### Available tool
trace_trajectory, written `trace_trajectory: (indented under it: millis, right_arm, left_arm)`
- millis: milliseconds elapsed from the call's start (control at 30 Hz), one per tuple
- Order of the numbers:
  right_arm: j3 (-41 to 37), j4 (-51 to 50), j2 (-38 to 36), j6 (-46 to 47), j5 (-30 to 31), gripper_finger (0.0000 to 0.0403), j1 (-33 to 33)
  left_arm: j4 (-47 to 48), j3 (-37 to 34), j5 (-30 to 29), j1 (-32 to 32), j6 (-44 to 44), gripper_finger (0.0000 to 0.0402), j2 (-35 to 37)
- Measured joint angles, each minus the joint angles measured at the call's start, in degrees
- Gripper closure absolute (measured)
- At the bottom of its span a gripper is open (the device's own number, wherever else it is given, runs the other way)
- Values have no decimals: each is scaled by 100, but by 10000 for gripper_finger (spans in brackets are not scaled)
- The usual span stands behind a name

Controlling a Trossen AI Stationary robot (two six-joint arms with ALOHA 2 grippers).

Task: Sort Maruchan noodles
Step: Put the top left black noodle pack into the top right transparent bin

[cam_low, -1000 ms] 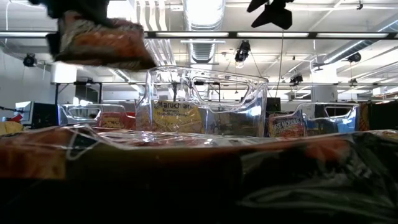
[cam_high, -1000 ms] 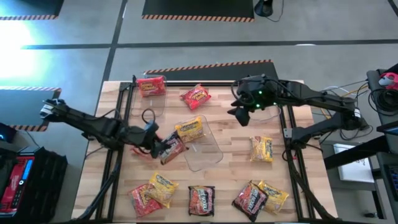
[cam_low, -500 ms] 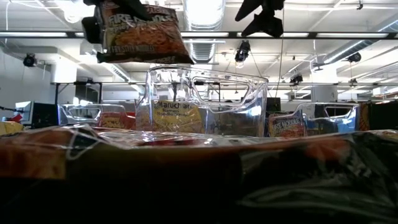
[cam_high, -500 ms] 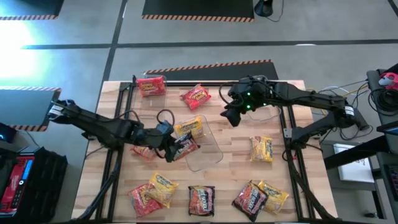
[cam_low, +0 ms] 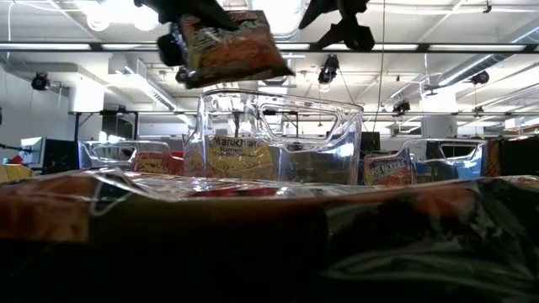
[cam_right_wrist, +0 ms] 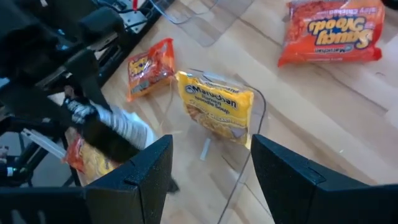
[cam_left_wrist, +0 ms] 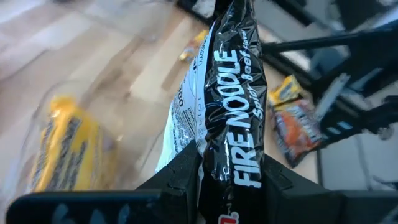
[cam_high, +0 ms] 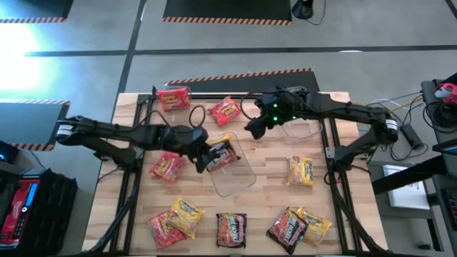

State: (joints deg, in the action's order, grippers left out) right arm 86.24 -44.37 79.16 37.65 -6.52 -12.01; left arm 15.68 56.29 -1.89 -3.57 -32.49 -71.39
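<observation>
We judge the sort to be in its early part: the clear bin (cam_high: 232,168) at the table's centre holds one yellow packet (cam_high: 217,145), a red packet (cam_high: 173,98) lies in the clear bin (cam_high: 166,107) at 11 o'clock, and most of the Maruchan noodles are loose on the wood. Loose ones include a red packet (cam_high: 225,111) at 12 o'clock, a red one (cam_high: 166,165) at 9 o'clock, a yellow one (cam_high: 300,171) at 3 o'clock, and a row along the 6 o'clock edge: a red and yellow pair (cam_high: 175,220) at 7, a dark packet (cam_high: 231,229) at 6, a dark and yellow pair (cam_high: 298,226) at 5. Our left gripper (cam_high: 202,153) hangs over the centre bin's 9 o'clock rim, its fingers (cam_left_wrist: 180,171) pinched on the end of a dark Fire Noodle packet (cam_left_wrist: 230,106), which is carried in the air just above that bin and not yet let go. Our right gripper (cam_high: 255,127) hovers near 1 o'clock of the centre bin with its fingers (cam_right_wrist: 134,180) part open and nothing between them.
</observation>
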Motion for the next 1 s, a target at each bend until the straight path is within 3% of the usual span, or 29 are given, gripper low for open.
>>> trace_trajectory:
  millis: [167,367,567,1000]
  right_arm:
    - [203,16,233,-9,-265,197,0]
    - [395,-77,321,-20,-481,197,0]
    - [521,-210,273,-6,-741,197,13]
    - [607,-1749,142,148,-695,197,13]
  left_arm:
    - [-109,0,546,177,223,326,-261]
    - [-295,0,762,260,496,326,-586]
    - [-1218,-2,1141,334,282,326,-903]
    - [-2725,-7,1140,361,-445,326,-1475]
